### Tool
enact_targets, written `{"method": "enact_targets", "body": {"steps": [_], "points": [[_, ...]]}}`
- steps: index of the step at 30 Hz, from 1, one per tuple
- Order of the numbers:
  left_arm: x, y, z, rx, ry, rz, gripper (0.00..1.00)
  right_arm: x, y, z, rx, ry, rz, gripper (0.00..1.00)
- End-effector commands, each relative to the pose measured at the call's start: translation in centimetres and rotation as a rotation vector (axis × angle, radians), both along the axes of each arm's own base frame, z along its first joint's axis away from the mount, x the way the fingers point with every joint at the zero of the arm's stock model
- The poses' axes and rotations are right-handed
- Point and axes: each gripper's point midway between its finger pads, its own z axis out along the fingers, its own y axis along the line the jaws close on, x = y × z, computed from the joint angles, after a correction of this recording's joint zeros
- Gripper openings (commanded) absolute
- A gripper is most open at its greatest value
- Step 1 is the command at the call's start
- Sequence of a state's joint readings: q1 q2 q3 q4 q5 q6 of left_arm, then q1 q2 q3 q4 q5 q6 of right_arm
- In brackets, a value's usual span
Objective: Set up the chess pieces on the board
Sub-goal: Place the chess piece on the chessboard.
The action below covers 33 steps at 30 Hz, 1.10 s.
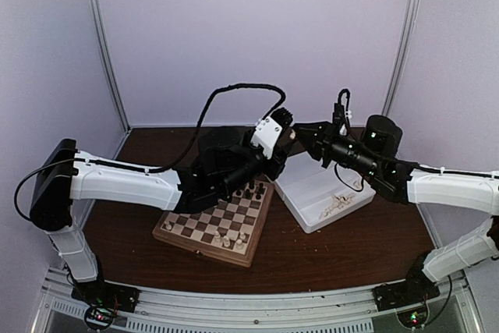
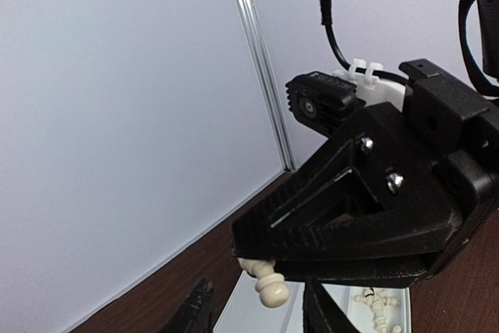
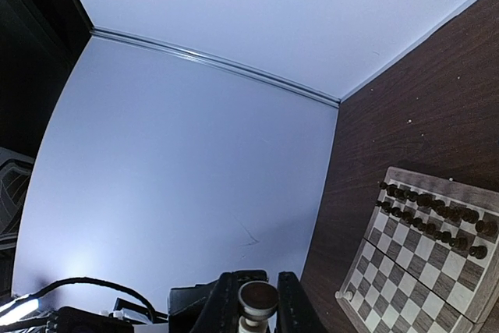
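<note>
- The left fingers (image 2: 201, 313) are held partly open, gripping nothing, either side of a cream pawn (image 2: 270, 288).
- On the board (image 1: 199, 246) below them, the dark pieces (image 1: 253, 191) are set out. Few cream pieces (image 1: 224, 237) are placed.
- The pawn is clamped in the closed right fingers (image 3: 222, 309). More are left in the tray (image 1: 308, 185) below them.

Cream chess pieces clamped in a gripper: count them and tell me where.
1. The cream piece is pinched in the right gripper, hanging between the left gripper's parted fingers. Loose cream pieces lie in the tray, ungripped; none seems hidden in either grip.
</note>
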State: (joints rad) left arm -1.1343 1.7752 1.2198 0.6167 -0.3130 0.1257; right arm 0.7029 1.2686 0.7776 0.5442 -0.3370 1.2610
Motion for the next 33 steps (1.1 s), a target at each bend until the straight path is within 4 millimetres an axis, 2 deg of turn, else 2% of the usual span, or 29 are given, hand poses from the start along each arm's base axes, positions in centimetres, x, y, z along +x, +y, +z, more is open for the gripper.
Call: {"method": "enact_targets", "body": {"steps": [1, 3, 8, 12, 15, 16, 20, 25, 29, 33], "points": [[0.3, 0.2, 2.3, -0.063, -0.050, 0.020, 0.37, -0.3, 0.6, 0.8, 0.032, -0.022, 0.018, 0.14], [0.3, 0.1, 2.2, -0.060, -0.053, 0.023, 0.34, -0.2, 0.7, 0.6, 0.029, -0.019, 0.016, 0.14], [0.4, 0.2, 2.2, -0.054, -0.058, 0.028, 0.14, -0.3, 1.0, 0.4, 0.033, -0.018, 0.022, 0.14], [0.4, 0.3, 2.2, -0.056, -0.060, 0.032, 0.10, -0.2, 0.9, 0.6, 0.034, -0.021, 0.014, 0.14], [0.5, 0.5, 2.0, -0.058, -0.059, 0.037, 0.01, -0.2, 0.7, 0.8, 0.032, -0.027, 0.006, 0.15], [0.4, 0.5, 2.0, -0.061, -0.058, 0.038, 0.00, -0.3, 0.7, 0.8, 0.030, -0.029, 0.005, 0.16], [0.4, 1.1, 2.0, -0.060, -0.042, 0.048, 0.00, -0.2, 0.1, 0.7, 0.010, -0.040, -0.020, 0.29], [-0.4, 2.8, 1.8, -0.030, 0.033, 0.049, 0.00, -0.1, -0.9, 0.0, -0.130, -0.063, -0.059, 0.52], [-1.8, 4.8, 0.5, 0.021, 0.165, 0.026, 0.00, -0.3, -2.3, -1.2, -0.315, -0.080, -0.086, 0.58], [-3.0, 7.8, -1.3, 0.120, 0.323, 0.056, 0.00, -0.4, -4.4, -2.4, -0.435, -0.090, -0.132, 0.62]]}}
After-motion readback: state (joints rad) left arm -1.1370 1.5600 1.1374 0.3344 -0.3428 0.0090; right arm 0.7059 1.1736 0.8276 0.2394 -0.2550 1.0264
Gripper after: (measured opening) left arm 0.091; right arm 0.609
